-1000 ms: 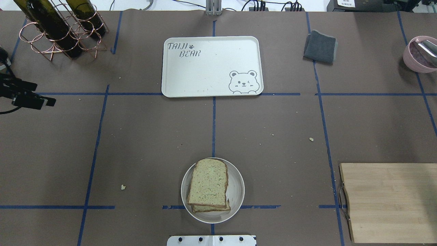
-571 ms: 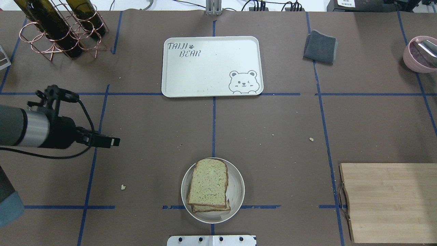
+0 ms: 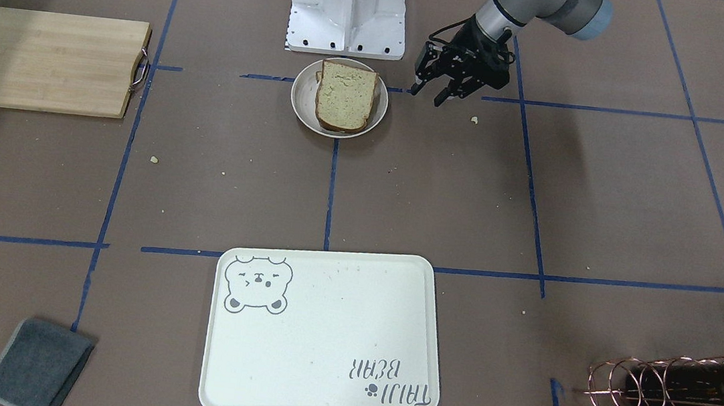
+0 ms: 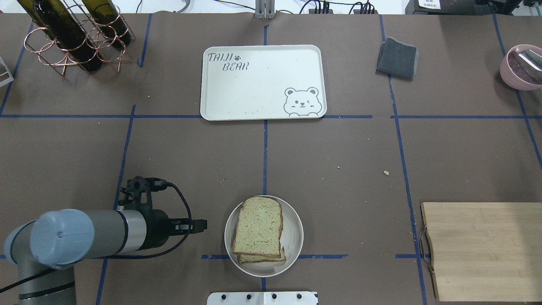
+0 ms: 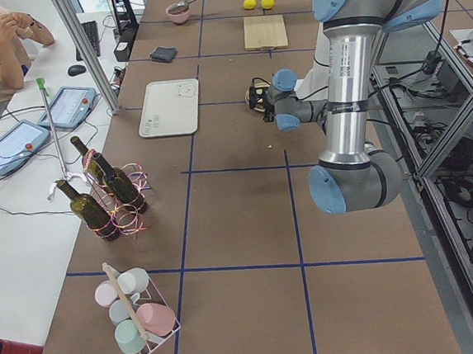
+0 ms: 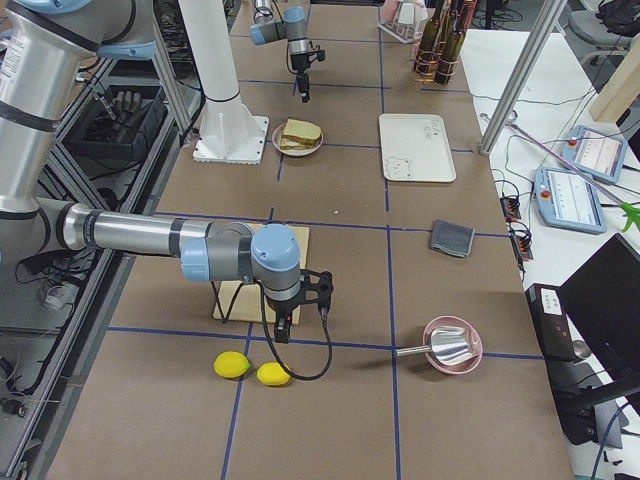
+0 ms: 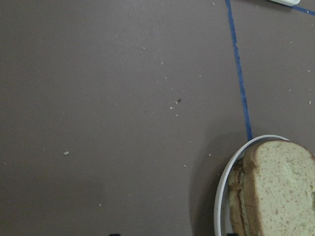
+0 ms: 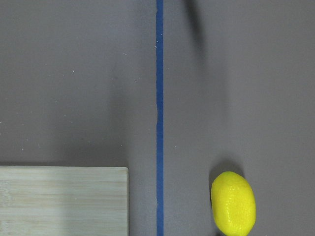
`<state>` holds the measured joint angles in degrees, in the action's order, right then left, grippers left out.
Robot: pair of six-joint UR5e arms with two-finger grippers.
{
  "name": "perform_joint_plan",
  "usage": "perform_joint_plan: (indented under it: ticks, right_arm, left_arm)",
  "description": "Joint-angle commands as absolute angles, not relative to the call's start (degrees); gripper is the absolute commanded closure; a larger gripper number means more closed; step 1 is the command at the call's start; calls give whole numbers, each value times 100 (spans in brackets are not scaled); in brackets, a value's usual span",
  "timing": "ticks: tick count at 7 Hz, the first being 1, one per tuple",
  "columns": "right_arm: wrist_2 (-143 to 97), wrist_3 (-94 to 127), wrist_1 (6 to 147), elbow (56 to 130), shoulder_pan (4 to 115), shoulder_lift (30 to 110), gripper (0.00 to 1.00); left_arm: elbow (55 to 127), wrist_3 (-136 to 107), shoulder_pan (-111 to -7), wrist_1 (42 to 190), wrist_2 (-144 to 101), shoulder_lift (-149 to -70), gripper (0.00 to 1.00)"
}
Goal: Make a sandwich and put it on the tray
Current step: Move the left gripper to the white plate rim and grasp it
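1. Front-facing view: the sandwich (image 3: 345,93), two stacked bread slices, lies on the plate (image 3: 299,99) close to the robot's base. The left gripper (image 3: 430,94) hangs just beside the plate, on the side away from the cutting board (image 3: 47,61). Its fingers are parted and hold nothing, and they stand clear of the plate's rim. The tray (image 3: 321,333) lies well apart from the plate, across the counter (image 3: 603,208).
2. Overhead view: the left fingers point straight at the plate. Their tips are near its rim but not touching, with the sandwich just beyond the rim.
3. Exterior left view: the near arm covers the plate, so the sandwich cannot be made out.
4. Exterior right view: the right gripper (image 6: 285,325) hangs at the cutting board's near edge, well apart from the plate. Its fingers stand wide open.
5. Left wrist view: the plate's rim and a corner of the sandwich fill the lower right.
6. Right wrist view: a lemon (image 8: 233,201) lies near the cutting board's corner.
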<state>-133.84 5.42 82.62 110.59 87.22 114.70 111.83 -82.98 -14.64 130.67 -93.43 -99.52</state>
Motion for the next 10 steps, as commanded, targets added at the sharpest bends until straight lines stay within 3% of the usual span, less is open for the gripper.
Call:
perform_joint_plan:
  ticks: [1, 6, 7, 8, 9, 10]
  right_arm:
    - [-13386, 484, 8262, 11057, 8736, 11479, 0]
    - [-13377, 466, 8262, 10987, 8763, 11435, 0]
    - [-13360, 466, 8262, 10960, 8763, 11417, 0]
    - [-13359, 466, 8262, 10951, 8763, 11417, 0]
    - [-13359, 466, 8262, 10925, 8763, 11400, 0]
    - [-13351, 466, 8262, 10916, 8763, 11399, 0]
  left_arm:
    - [10690, -8543, -1293, 12753, -9264, -10554, 62]
    - [10371, -8543, -1222, 12762, -9272, -10863, 63]
    - [10354, -8543, -1117, 12762, -9264, -10924, 73]
    - [10301, -8543, -1099, 12762, -9255, -10951, 94]
    - [10283, -8543, -1099, 12762, -9255, -10942, 100]
    - [10292, -8543, -1099, 12762, -9255, -10942, 100]
